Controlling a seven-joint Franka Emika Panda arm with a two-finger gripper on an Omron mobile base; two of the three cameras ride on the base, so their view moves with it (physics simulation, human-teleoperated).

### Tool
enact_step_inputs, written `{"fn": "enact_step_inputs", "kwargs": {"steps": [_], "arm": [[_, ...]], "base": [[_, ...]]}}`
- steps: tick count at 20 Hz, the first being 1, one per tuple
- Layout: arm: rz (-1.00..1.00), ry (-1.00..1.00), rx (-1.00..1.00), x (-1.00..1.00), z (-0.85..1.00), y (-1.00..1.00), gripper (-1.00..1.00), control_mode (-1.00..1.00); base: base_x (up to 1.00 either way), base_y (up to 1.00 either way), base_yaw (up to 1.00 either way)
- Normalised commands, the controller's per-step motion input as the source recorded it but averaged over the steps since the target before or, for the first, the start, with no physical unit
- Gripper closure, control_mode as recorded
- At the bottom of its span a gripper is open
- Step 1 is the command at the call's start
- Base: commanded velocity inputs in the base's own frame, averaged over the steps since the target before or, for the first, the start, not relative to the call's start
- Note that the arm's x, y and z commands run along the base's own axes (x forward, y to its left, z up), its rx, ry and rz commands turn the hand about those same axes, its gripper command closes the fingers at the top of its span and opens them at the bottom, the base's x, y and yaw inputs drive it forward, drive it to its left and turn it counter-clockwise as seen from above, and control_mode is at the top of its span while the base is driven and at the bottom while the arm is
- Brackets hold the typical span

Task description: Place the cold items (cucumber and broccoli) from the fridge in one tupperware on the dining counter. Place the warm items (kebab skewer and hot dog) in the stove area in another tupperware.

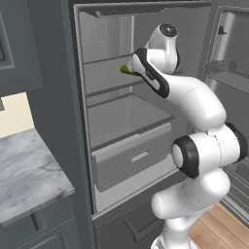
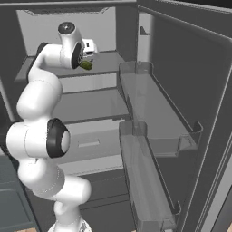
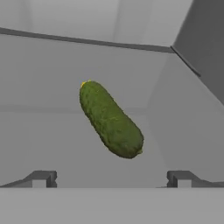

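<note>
At the left a marble bench [image 1: 29,175] stands beside the open fridge [image 1: 80,121]. Inside, the arm reaches to an upper shelf [image 2: 102,61], where the cucumber [image 3: 110,119] lies just ahead of the hand [image 3: 111,178]. The hand is open, its fingertips [image 3: 41,178] spread wide on either side and holding nothing. In the hand view the cucumber lies slantwise, its yellow-tipped end up and left, the rounder end down and right, nearer the hand.

The step in hand appears to be the reach for the cucumber. To do it well, the hand should probably roll so the fingers close across the cucumber's short width rather than along its length, then advance until the middle of the body sits between them before closing. A grip near either tapered end could let it slip or swing. The shelf close beneath leaves little room, so a level approach seems safest.

Further down, the lower drawer [image 1: 133,158] is shut, its contents hidden. The clear door bins [image 2: 154,113] look empty.
</note>
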Motion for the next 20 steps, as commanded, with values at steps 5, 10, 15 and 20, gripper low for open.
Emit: {"fn": "enact_step_inputs", "kwargs": {"steps": [5, 10, 15, 20], "arm": [[0.0, 0.0, 0.0, 0.4, -0.13, 0.02, -1.0, -1.0], [0.0, 0.0, 0.0, 0.41, -0.14, 0.03, -1.0, -1.0], [0.0, 0.01, 0.0, 0.26, -0.1, 0.03, -1.0, -1.0], [0.0, 0.09, 0.0, 0.28, -0.14, 0.02, -1.0, -1.0]], "base": [[0.0, 0.0, 0.0], [0.0, 0.0, 0.0], [0.0, 0.0, 0.0], [0.0, 0.0, 0.0]]}}
